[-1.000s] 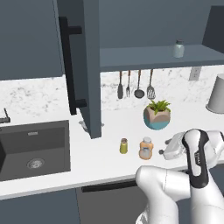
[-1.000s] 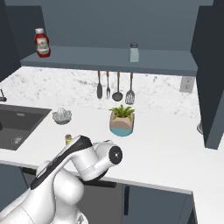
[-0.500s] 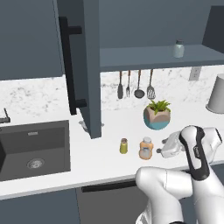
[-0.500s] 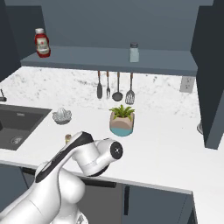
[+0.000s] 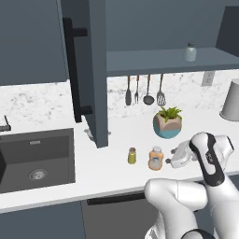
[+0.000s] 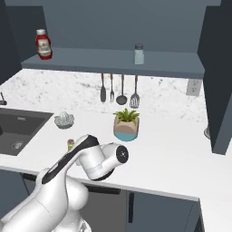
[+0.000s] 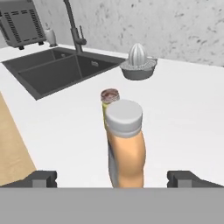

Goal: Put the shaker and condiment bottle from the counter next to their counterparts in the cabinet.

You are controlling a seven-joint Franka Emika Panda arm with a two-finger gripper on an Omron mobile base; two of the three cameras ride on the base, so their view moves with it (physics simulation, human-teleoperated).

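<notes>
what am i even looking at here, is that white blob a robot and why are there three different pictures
Yes, the white shape is a robot arm in a simulated kitchen. Two pictures come from cameras behind it, left and right; the third looks out from its hand. Its gripper is open and holds nothing, with the orange condiment bottle standing just ahead of the fingertips. Just behind that stands a small yellow shaker. Both stand on the white counter, along with a potted plant, a citrus juicer and a dark sink. Up on the cabinet shelf stand a red bottle and a pale shaker.

Potted plant (image 5: 167, 123), citrus juicer (image 7: 138, 65), utensils (image 5: 144, 91)
</notes>
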